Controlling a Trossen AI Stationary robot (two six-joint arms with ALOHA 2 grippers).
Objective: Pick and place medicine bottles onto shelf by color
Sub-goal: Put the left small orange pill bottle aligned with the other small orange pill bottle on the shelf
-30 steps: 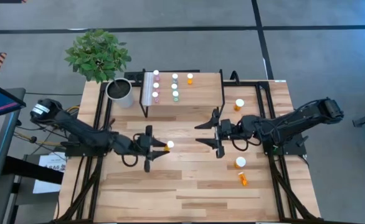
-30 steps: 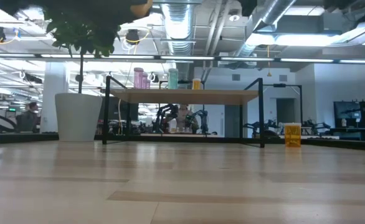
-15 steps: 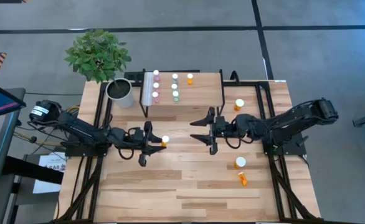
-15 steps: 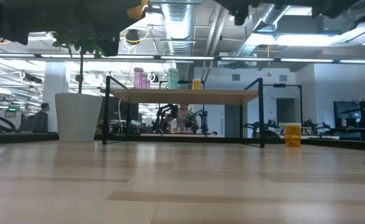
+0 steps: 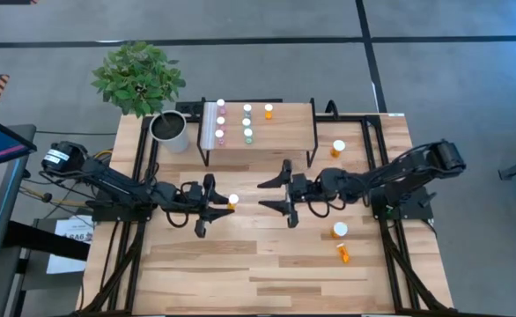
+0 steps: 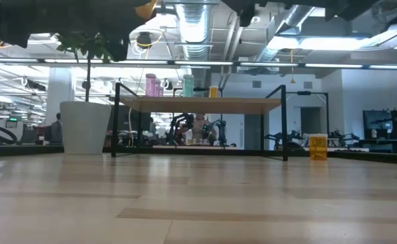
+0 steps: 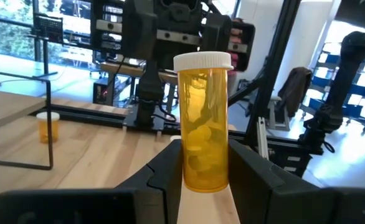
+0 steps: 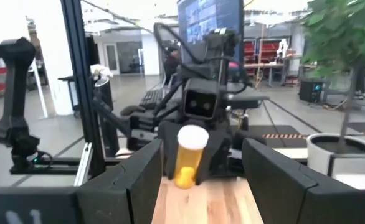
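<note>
1. Nearest me, two orange bottles [image 5: 340,231] are sitting on the counter [image 5: 267,264] by the right arm, one lying on its side
2. The left hand [image 5: 220,203] is grasping an upright orange bottle [image 5: 232,201] above mid-counter
3. The right hand [image 5: 274,193] is facing it with fingers spread, gripping nothing
4. Farther off, pink, teal and orange bottles are standing on the shelf [image 5: 284,132]; another orange bottle [image 5: 338,148] is standing beside it
</note>
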